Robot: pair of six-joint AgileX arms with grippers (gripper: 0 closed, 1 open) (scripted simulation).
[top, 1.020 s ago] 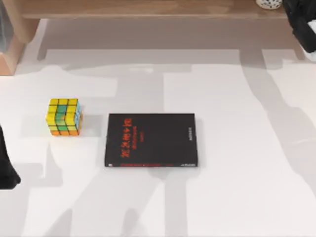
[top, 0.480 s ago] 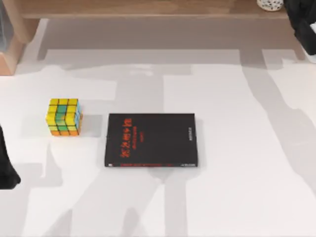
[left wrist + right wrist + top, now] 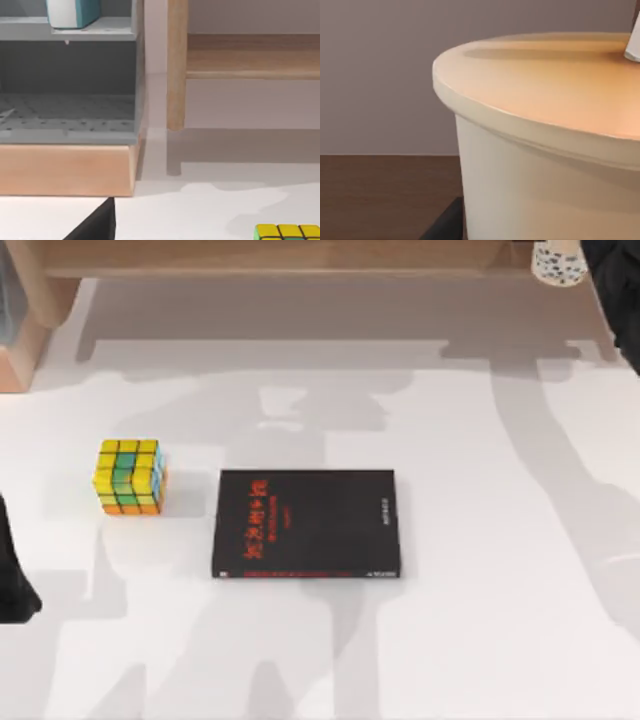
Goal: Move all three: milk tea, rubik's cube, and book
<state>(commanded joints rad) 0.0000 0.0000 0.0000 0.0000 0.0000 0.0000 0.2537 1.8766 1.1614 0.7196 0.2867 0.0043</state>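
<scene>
Right gripper (image 3: pixel 612 270) sits at the far right corner of the table in the top view, beside the milk tea (image 3: pixel 558 262); whether its jaws are clenched on the cup cannot be told. Its wrist view shows the milk tea (image 3: pixel 545 150) very close: a cream-white cup wall under a wide, flat, tan lid with a rounded rim. From above, the cup is a small round white container with dark speckles, at the edge of the wooden shelf (image 3: pixel 280 257). Left gripper (image 3: pixel 12 570) is parked at the left edge of the table (image 3: pixel 480 640); the state of its jaws cannot be told. Rubik's cube (image 3: pixel 129 476) stands on the left part of the table, showing yellow, green, orange and light blue squares; its yellow top row appears in the left wrist view (image 3: pixel 287 231). Just to its right, apart from it, the book (image 3: pixel 306 524) lies flat, black cover with red characters up.
</scene>
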